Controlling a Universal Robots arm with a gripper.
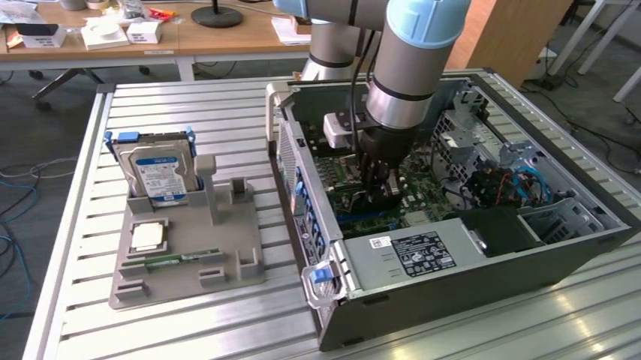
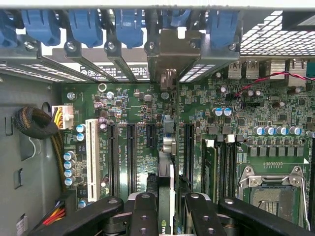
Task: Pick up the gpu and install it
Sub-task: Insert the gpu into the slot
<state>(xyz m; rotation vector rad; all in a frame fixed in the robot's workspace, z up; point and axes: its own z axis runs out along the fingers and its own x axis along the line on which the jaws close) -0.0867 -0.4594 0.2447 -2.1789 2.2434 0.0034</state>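
— GPU [image 2: 166,162]: where is it?
— Edge-on between the gripper [image 2: 166,209] fingers, standing upright over the green motherboard [image 2: 123,108] inside the open computer case [image 1: 561,262]. Its metal end bracket reaches the rear slot openings, under the row of blue clips [image 2: 88,24].
— So the jaws are clamped on it?
— Partly closed, one black finger [image 2: 142,211] on each side of the card, pressing its faces. In the exterior view the arm [image 1: 410,67] reaches straight down into the case.
— Any writing?
— Small white print beside the black expansion slots [image 2: 130,157] is too fine to read. The grey power supply [image 1: 421,251] carries a white-printed label, also illegible.
— And outside the case?
— On the slatted table [image 1: 180,322], toward the exterior view's left, a grey fixture [image 1: 185,255] holds a hard drive [image 1: 155,169] with a blue-white label, upright in its slot, and a narrow green memory stick [image 1: 176,260] lying flat.
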